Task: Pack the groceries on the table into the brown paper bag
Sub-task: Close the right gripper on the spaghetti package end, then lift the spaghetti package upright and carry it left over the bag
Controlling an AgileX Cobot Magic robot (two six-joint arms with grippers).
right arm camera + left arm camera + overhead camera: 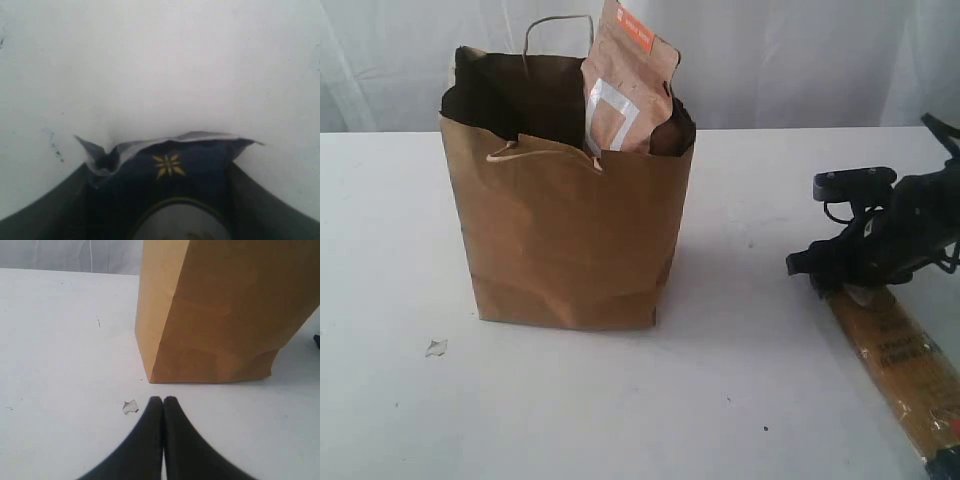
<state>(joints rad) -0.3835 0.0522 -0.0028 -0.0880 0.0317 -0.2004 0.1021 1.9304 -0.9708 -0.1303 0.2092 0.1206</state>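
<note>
The brown paper bag (pixel 570 240) stands upright on the table (pixel 740 400), and a brown pouch with a white square (pixel 625 90) sticks out of its top. At the right, the spaghetti pack (pixel 900 360) lies flat, running toward the front edge. My right gripper (pixel 840 275) sits low over its far end. In the right wrist view the pack's dark blue end with a gold star (pixel 170 165) fills the gap of the right gripper (pixel 162 200), both fingers against its sides. My left gripper (pixel 163 400) is shut and empty, high above the table.
A small white crumb (pixel 436 347) lies on the table left of the bag. A pale curtain hangs behind the table. The bag's cord handles rise at its rim (pixel 555 25).
</note>
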